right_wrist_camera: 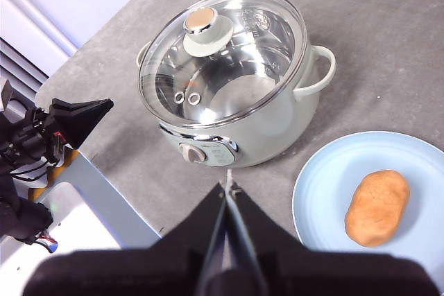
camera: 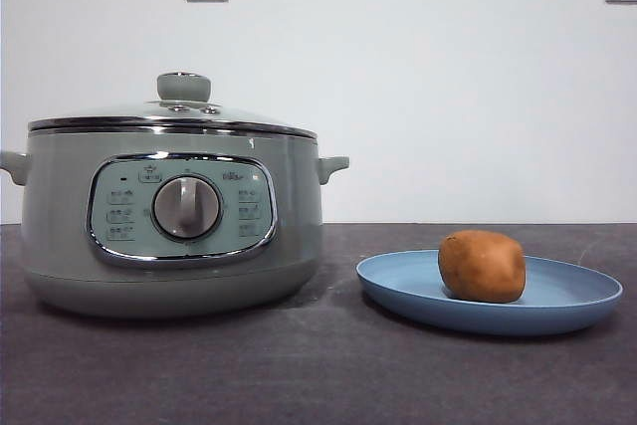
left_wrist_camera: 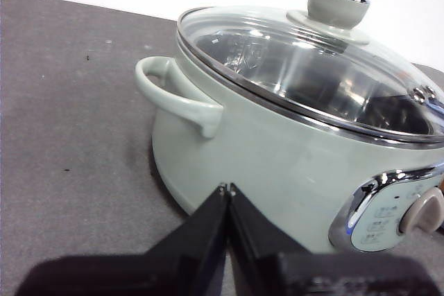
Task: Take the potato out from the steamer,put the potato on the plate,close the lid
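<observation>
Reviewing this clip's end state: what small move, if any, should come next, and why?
Probably none beyond keeping both arms back: the potato lies on the plate, the lid sits on the steamer, and the left gripper and right gripper are shut, holding nothing.

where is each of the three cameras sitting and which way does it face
Front view: low, at table height, looking level across at the steamer with the lid on, and the potato on the plate; no robot part shows.
Left wrist view: close beside the steamer, looking along the table; the shut left gripper shows.
Right wrist view: high above, looking down on the steamer, potato and plate; the shut right gripper and the left arm show.
All three views share the steamer and lid.
</observation>
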`<state>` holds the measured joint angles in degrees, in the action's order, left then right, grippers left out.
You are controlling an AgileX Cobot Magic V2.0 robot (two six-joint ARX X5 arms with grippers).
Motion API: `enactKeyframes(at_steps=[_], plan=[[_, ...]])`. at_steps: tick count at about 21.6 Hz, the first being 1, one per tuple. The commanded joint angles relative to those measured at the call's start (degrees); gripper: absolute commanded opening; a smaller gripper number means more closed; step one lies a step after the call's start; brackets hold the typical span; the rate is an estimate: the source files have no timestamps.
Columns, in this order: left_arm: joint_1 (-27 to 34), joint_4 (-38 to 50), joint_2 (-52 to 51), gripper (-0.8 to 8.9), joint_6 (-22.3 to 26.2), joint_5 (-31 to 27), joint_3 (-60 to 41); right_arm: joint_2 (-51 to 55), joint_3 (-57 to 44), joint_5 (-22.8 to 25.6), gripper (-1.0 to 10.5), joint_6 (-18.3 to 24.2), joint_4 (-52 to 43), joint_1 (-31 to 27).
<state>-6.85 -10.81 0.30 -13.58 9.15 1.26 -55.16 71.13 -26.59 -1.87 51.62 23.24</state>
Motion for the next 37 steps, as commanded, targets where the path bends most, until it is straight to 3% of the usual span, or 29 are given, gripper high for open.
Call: enactKeyframes(at_steps=[1, 4, 6, 8, 9, 14, 16, 20, 22, 27, 37], plan=[[0.2, -0.13, -0.07, -0.03, -0.17, -0.07, -0.7, 0.09, -0.02, -0.02, 0.0, 0.42, -0.09, 0.04], [0.2, -0.13, -0.07, -0.03, -0.17, -0.07, -0.7, 0.11, -0.02, 0.0, 0.0, 0.46, 0.2, 0.04], [0.2, -0.13, -0.07, -0.03, -0.17, -0.07, -0.7, 0.15, -0.26, 5.99, 0.0, 5.66, -0.09, -0.07], [0.2, -0.13, -0.07, -0.03, -0.17, -0.07, -0.7, 1.6, -2.43, 13.59, 0.0, 8.24, -0.74, -2.71], [0.2, -0.13, -0.07, -0.03, -0.17, -0.09, -0.7, 2.97, -5.4, 14.88, 0.0, 8.24, -3.21, -4.7], [0.2, -0.13, -0.07, -0.03, -0.17, -0.07, -0.7, 19.04, -37.46, 14.56, 0.0, 4.22, -31.87, -16.2], [0.2, -0.13, -0.07, -0.03, -0.17, -0.09, -0.7, 24.61, -47.54, 14.53, 0.0, 3.26, -39.15, -20.13], [0.2, -0.13, -0.07, -0.03, -0.17, -0.07, -0.7, 34.07, -59.76, 14.67, 0.0, -1.64, -46.64, -26.18], [0.2, -0.13, -0.07, -0.03, -0.17, -0.07, -0.7, 38.49, -64.02, 14.67, 0.0, -1.79, -48.98, -26.95], [0.2, -0.13, -0.07, -0.03, -0.15, -0.07, -0.7, 47.19, -70.86, 14.75, 0.0, -5.14, -49.92, -26.95], [0.2, -0.11, -0.07, -0.03, -0.15, -0.07, -0.7, 55.01, -70.82, 16.22, 0.0, -5.2, -41.75, -26.95]])
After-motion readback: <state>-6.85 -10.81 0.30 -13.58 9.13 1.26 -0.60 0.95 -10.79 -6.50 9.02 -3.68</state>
